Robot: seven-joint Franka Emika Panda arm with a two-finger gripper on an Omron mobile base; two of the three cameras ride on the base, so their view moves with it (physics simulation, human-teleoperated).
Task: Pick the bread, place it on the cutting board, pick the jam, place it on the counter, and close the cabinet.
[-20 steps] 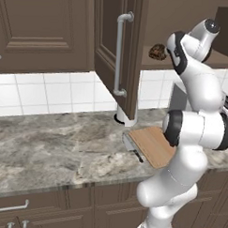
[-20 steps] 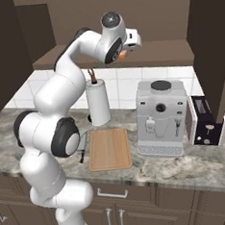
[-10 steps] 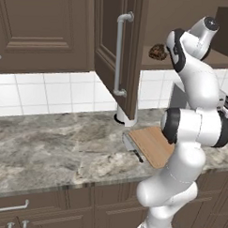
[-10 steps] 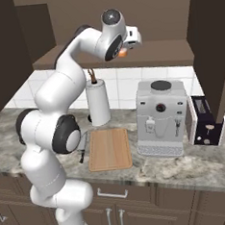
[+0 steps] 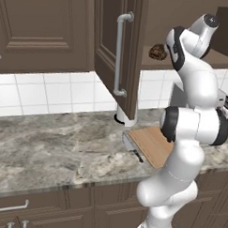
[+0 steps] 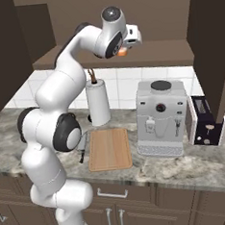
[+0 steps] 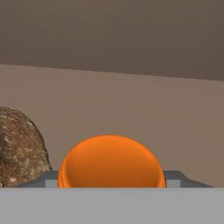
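While the bread is cut off at the hand view's edge, the gripper's fingers flank the orange jam jar; whether they grip it, I cannot tell.

The arm is finished in glossy white, its rounded, tubular segments separated by thin seams. The thick joints are banded and capped in black. Small dark markings are seen on the white hand, and two small dark grey fingertips are fitted with lighter grey inner faces.
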